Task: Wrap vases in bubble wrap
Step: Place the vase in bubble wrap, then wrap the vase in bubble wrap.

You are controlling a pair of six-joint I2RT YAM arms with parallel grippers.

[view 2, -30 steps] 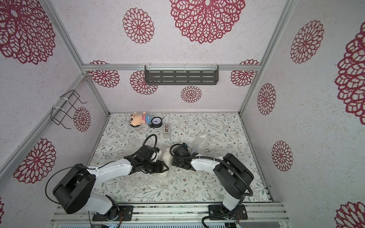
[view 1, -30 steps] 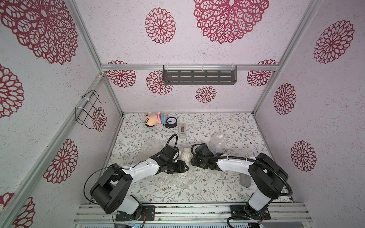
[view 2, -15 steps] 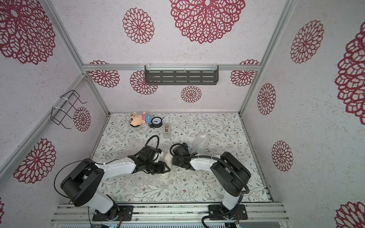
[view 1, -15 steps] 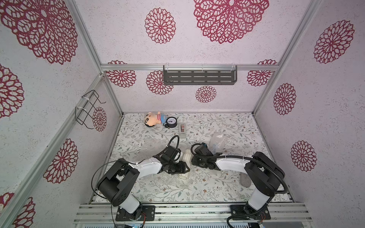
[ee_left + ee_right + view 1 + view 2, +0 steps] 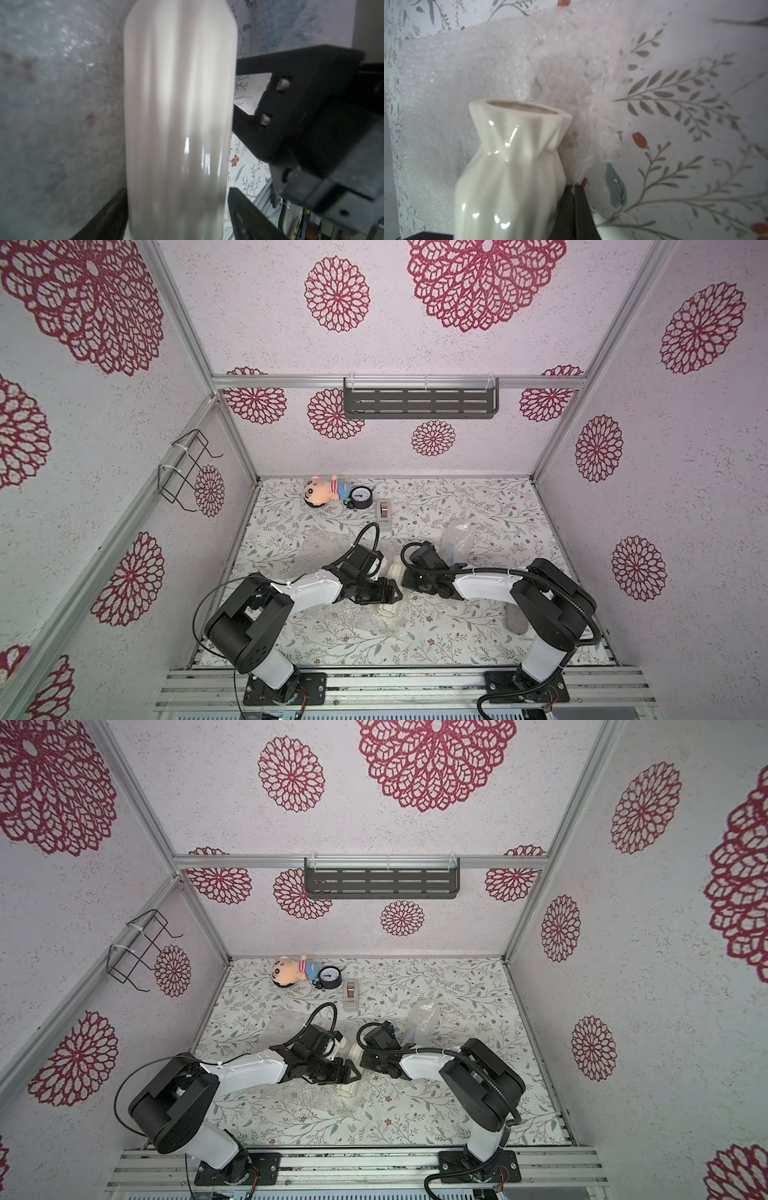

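**Bench** [image 5: 503, 518]: floral covering.

**Rear, left of centre:**
- plush doll [image 5: 323, 495]
- round gauge [image 5: 361, 498], just beside the doll
- beige tape dispenser [image 5: 384, 516]

**Bubble wrap sheet** [image 5: 320, 549]: spread on the bench at centre, rumpled along its near edge.

**Left hand** [image 5: 176, 189]: jaws stand wide, one finger on each side of the cream vase's body. A sliver of gap shows at one finger, and nothing is gripped.

**Cream vase** [image 5: 394, 572]: lying on its side on the sheet between the two hands, mouth toward the rear.

**Right hand** [image 5: 574, 187]: jaws pressed together, pinching an edge of the sheet just beside the vase.

**Bubble wrap bundle** [image 5: 457, 539]: bluish inside, just behind the right wrist.

**Grey case** [image 5: 516, 620]: partly hidden by the right arm.
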